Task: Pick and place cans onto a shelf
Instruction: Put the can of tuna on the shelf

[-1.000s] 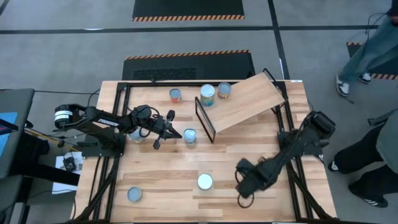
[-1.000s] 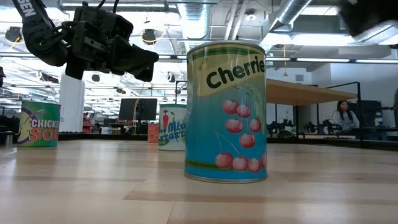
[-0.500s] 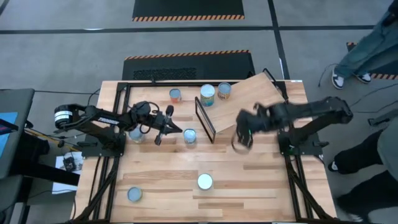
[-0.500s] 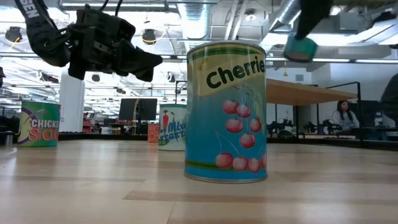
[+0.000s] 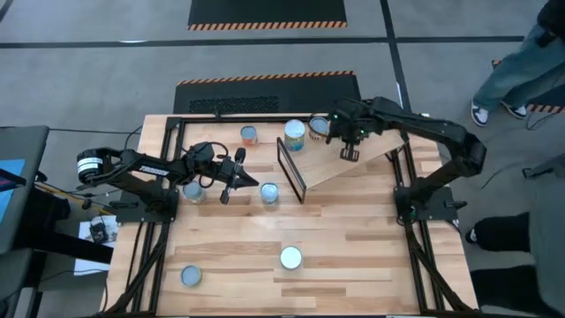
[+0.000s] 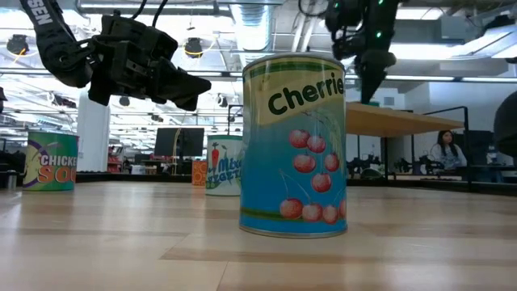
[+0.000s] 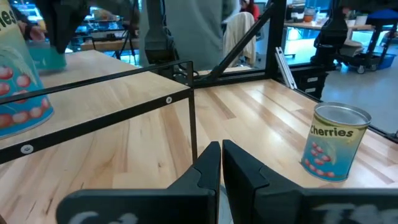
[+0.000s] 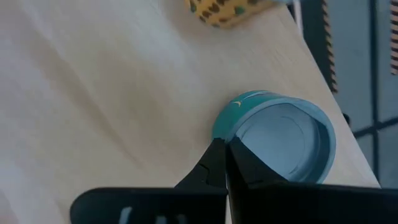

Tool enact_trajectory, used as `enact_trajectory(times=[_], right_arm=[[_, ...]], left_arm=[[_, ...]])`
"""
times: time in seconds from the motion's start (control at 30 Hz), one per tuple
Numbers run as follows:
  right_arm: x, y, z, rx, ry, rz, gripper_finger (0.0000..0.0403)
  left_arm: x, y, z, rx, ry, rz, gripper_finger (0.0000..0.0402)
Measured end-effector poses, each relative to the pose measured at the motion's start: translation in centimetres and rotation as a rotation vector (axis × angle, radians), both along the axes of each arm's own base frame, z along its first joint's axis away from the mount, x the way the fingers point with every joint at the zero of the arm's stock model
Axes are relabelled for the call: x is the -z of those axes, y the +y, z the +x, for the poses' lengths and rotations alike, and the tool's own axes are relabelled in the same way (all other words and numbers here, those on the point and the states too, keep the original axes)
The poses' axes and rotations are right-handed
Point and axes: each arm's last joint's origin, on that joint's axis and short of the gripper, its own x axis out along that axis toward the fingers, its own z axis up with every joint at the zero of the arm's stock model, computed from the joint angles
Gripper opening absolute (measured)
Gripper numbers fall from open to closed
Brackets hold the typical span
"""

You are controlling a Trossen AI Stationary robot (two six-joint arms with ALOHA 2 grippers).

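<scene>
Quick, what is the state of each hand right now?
Left hand: closed, holding nothing, above the table.
Right hand: closed, over the shelf; a teal can lies at its fingertips, a grip cannot be told.

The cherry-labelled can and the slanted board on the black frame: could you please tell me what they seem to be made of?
The cherry-labelled can looks like metal, with a ridged silvery lid rim and a glossy, probably paper, teal label. The slanted board looks like light, matt plywood with visible grain; its thin black frame seems painted metal.

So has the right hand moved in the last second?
Yes. The right hand swung from the table's near right edge across to the far side, and is now over the slanted shelf, fingers shut.
</scene>
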Motion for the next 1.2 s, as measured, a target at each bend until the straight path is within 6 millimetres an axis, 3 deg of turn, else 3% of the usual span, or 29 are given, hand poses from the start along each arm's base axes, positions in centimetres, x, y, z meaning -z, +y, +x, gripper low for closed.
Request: enact_trajectory(times=[0.3, 0.6, 0.93, 1.2], right_arm=[[0.4, -2.1, 0.2, -0.072, -0.029, -0.021, 0.0007], [0.2, -2.5, 0.5, -0.108, -0.054, -0.054, 0.0008], [0.2, -2.5, 0.5, -0.107, -0.062, -0.059, 0.0040], [0.7, -2.6, 0.9, -0.109, -0.061, -0.034, 0.0035]], left_arm=[[0.0, 0.0, 0.0, -0.001, 0.003, 0.001, 0.0006], [0.0, 0.0, 0.0, -0.003, 0.003, 0.002, 0.0006], [0.0, 0.0, 0.0, -0.004, 0.003, 0.002, 0.0006], [0.0, 0.0, 0.0, -0.004, 0.003, 0.001, 0.0006]])
